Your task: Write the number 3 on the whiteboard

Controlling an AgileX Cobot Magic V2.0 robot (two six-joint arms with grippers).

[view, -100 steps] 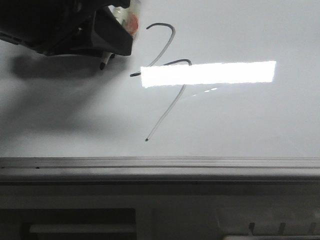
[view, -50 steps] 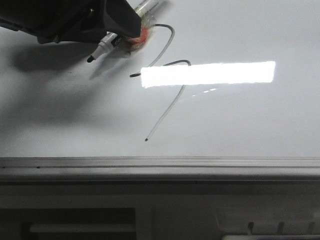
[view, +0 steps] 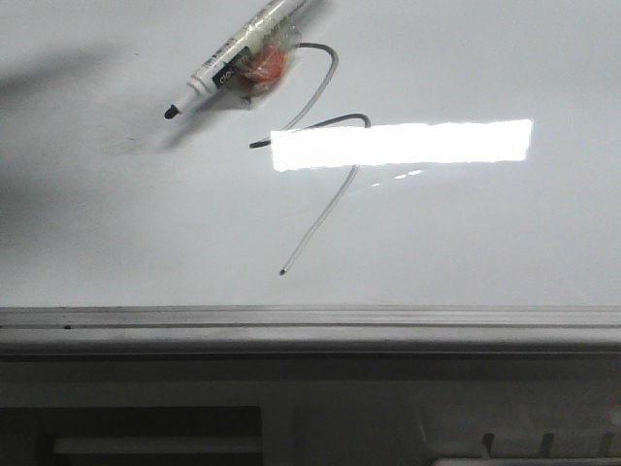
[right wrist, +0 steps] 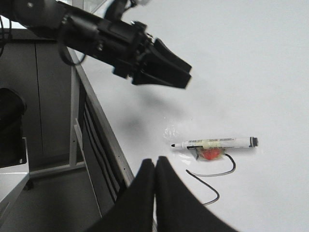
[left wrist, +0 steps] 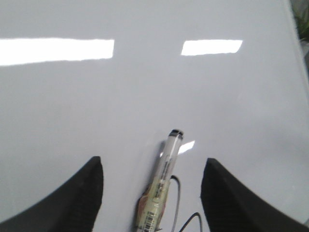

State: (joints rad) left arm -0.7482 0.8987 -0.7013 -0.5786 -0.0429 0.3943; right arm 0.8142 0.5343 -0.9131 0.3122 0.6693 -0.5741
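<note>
On the whiteboard, a finished number 3: hook on top, small middle bend, long slanted tail, partly washed out by a bright glare. Just beside the hook, a marker lying flat and uncapped, tip pointing away from the digit, with a red blob taped to its barrel and touching the top stroke. Left hand spread wide above the marker, fingers well apart on either side of the barrel and clear of it, gripping nothing. Right hand pressed together, empty, hanging near the board's grey rail and apart from the marker. Judging by this, writing done and marker set down; step in hand looks like a clean retreat. Best done by lifting straight up and away from the board, keeping the fingers spread so neither one clips the barrel and rolls it. Worth minding: marker resting against the fresh ink, so any nudge could smear the hook or drag the tip and leave a stray line. No need to move the right hand. Bench below the board not clearly visible.
</note>
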